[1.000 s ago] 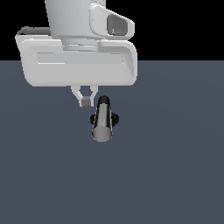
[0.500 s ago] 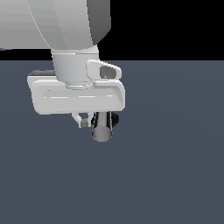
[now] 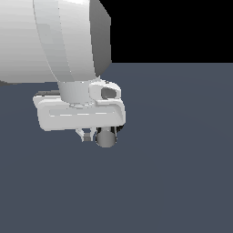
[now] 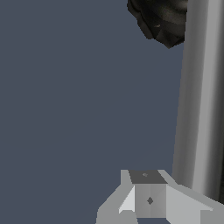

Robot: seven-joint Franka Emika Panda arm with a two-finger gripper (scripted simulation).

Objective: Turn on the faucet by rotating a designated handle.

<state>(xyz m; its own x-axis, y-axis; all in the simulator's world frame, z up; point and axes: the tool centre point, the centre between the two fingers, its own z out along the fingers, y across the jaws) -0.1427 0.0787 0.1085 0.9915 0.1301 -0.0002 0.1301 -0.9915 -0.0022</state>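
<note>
One handle (image 3: 106,137) is seen in the exterior view only as a flat round silver-grey end, facing the camera and tucked directly under the white gripper (image 3: 86,135) body, well in from every edge of the dark grey counter (image 3: 182,173). In the wrist view the same handle (image 4: 199,100) is shown along its length as a smooth silver-grey bar, running up to one black ribbed part of the faucet (image 4: 159,19), which is hidden by the gripper body in the exterior view. Two fingers are visible in the wrist view, shut together, lying just beside the bar; whether they touch the bar cannot be told. In the exterior view two small finger tips (image 3: 85,135), closed together, are seen just beside the round end, on the exterior view's left of it. Both fingers are made out in both views, closed together beside the handle, so the gripper is not clenched on the handle. One large white arm (image 3: 54,41) fills the upper corner on the exterior view's left
</note>
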